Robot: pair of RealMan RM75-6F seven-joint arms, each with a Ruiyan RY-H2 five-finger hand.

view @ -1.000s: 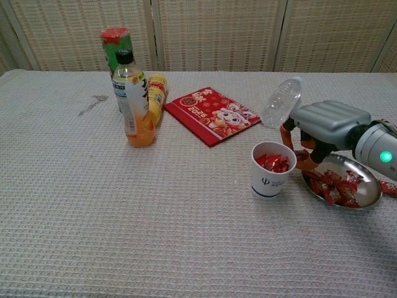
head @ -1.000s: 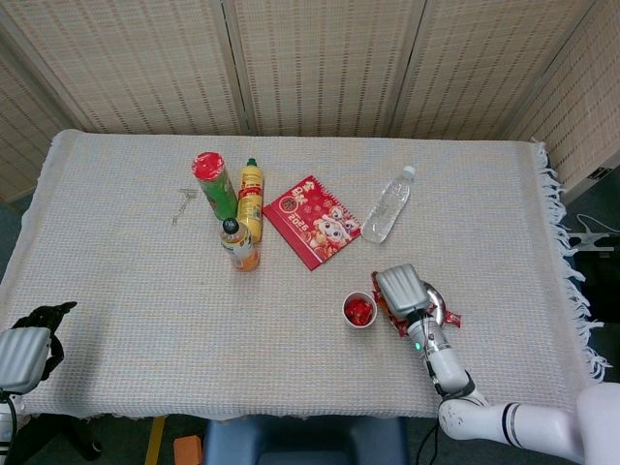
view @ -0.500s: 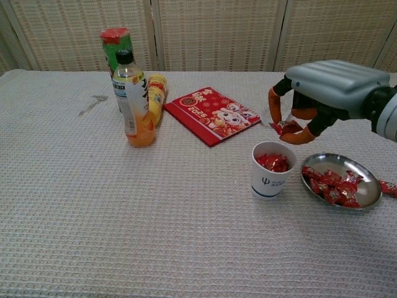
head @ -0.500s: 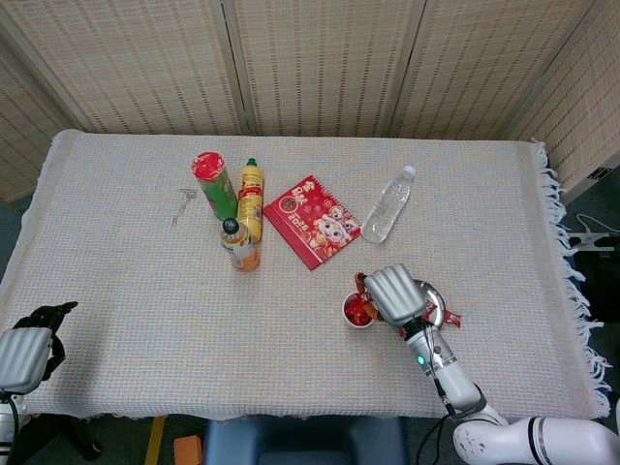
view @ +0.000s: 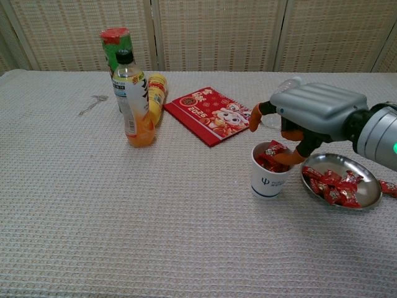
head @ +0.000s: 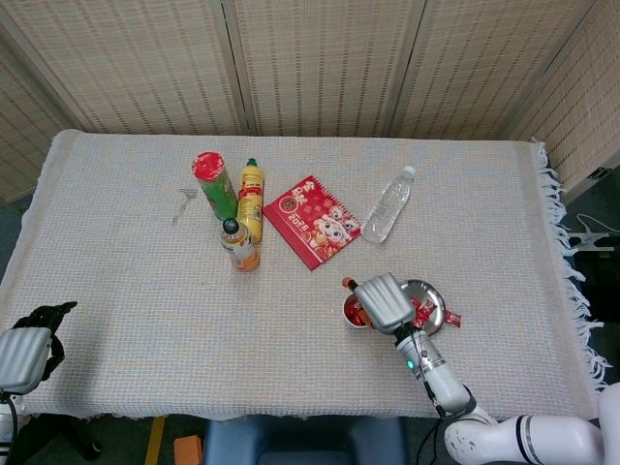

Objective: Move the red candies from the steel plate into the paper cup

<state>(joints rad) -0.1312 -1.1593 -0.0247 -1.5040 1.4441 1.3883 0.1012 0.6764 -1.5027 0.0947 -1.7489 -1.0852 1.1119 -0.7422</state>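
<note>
left hand (head: 24, 355) idle at table's near-left edge, far left of paper cup (view: 269, 177), fingers curled, nothing in it; right hand (view: 308, 118) directly over cup, fingertips at its rim, candy pinched: can't tell; red candies (view: 333, 184) remain on steel plate (view: 369, 194) just right of cup

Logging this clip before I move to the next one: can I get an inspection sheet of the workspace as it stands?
Surface: table under a pale woven cloth, fringed at its right edge.
Job's things: paper cup holds red candies; steel plate beside it has more; one stray candy on the cloth by the plate.
Clutter: orange drink bottle, yellow bottle, green can, red booklet, clear bottle lying down, small metal item.
Hands: right hand over the cup, fingertips at its mouth; whether it holds a candy is unclear. Left hand off the table's near-left edge, holding nothing.
Cables: dark ones by both arms at the near edge.
Surroundings: woven folding screens behind.
</note>
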